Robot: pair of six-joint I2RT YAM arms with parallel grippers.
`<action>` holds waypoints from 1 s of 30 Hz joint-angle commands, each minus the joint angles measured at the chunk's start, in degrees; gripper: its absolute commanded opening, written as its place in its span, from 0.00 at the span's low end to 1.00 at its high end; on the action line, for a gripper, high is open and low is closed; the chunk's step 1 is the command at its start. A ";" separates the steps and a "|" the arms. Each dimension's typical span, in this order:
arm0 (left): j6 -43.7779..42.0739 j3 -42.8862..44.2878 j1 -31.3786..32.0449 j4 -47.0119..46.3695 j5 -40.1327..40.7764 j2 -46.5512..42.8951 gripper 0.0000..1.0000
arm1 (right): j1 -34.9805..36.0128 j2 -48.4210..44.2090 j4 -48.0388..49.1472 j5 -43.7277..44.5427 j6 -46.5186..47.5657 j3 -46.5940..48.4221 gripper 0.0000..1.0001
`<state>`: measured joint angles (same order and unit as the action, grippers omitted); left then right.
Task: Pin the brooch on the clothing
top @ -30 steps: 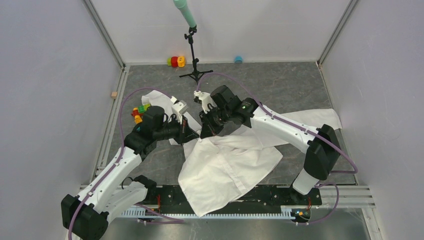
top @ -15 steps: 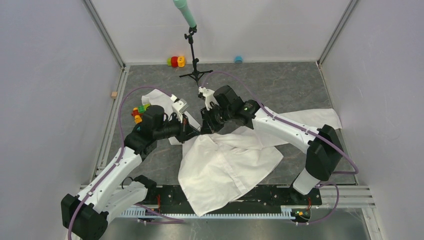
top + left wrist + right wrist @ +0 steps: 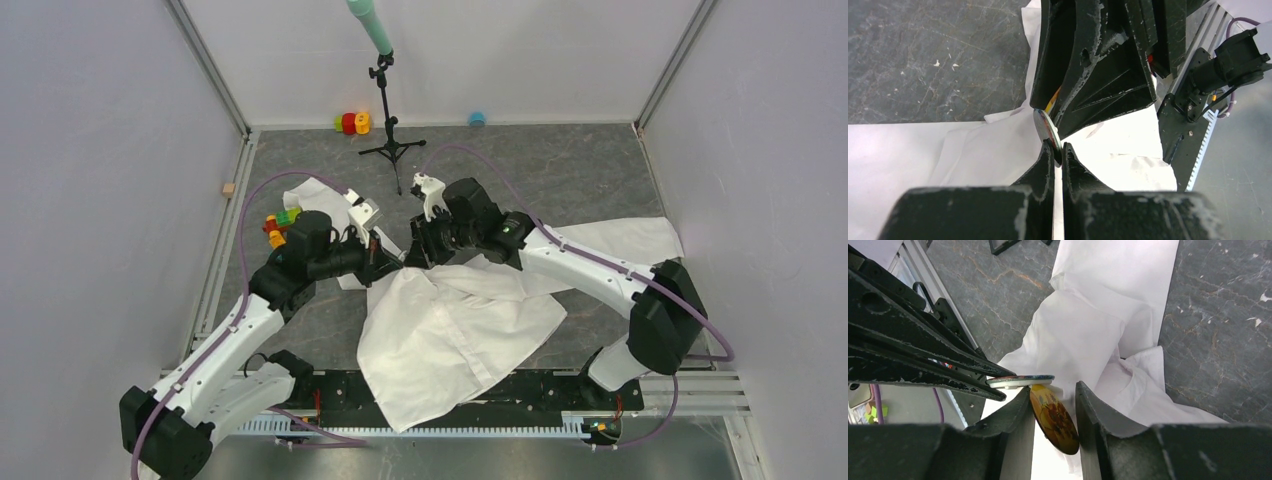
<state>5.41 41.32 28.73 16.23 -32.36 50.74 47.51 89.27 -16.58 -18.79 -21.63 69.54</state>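
The white shirt [image 3: 460, 320] lies crumpled across the table, one sleeve reaching right. Both grippers meet just above its collar end. My left gripper [image 3: 389, 262] is shut on the rim of a thin grey disc [image 3: 1046, 129], held flat [image 3: 1020, 381] in the right wrist view. My right gripper [image 3: 414, 255] is opening around the brooch [image 3: 1054, 419], an orange-gold disc with a dark flower picture. It is tilted between the fingers, its top edge touching the grey disc. In the top view the brooch is hidden by the grippers. White shirt fabric [image 3: 1083, 335] lies right below.
Coloured toy blocks [image 3: 279, 226] sit left of the left arm, and more [image 3: 351, 122] stand at the back wall. A black stand [image 3: 388, 130] with a green top stands behind the grippers. A small blue object [image 3: 477, 118] and a wooden cube [image 3: 228, 188] lie near the walls.
The right gripper has shifted right and turned at the wrist. The left gripper still meets it above the shirt's collar end.
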 commanded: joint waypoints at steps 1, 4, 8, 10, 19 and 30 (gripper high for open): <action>0.14 4.38 4.32 3.39 -13.12 -1.60 0.02 | -4.09 -2.42 12.54 17.64 2.25 -2.11 0.41; 0.25 4.32 4.14 3.21 -10.45 -2.04 0.02 | -4.09 -4.26 12.47 17.56 2.84 -3.74 0.44; 0.77 4.29 3.26 3.41 -7.90 -1.77 0.02 | -4.19 -6.84 12.66 15.32 4.63 -5.77 0.53; 1.27 4.41 1.96 4.00 -5.87 -1.23 0.02 | -4.12 -8.61 13.19 12.93 6.15 -7.15 0.61; 3.85 5.16 -1.37 4.11 -4.47 1.98 0.02 | -4.17 -19.68 13.68 4.75 13.91 -12.43 0.94; 12.81 6.45 -1.90 5.04 -2.04 -1.65 0.90 | -9.61 -26.85 3.70 17.84 17.45 -14.67 0.98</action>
<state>12.86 44.38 27.38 20.58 -36.14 52.40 41.19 62.59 -8.36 -8.73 -5.98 55.66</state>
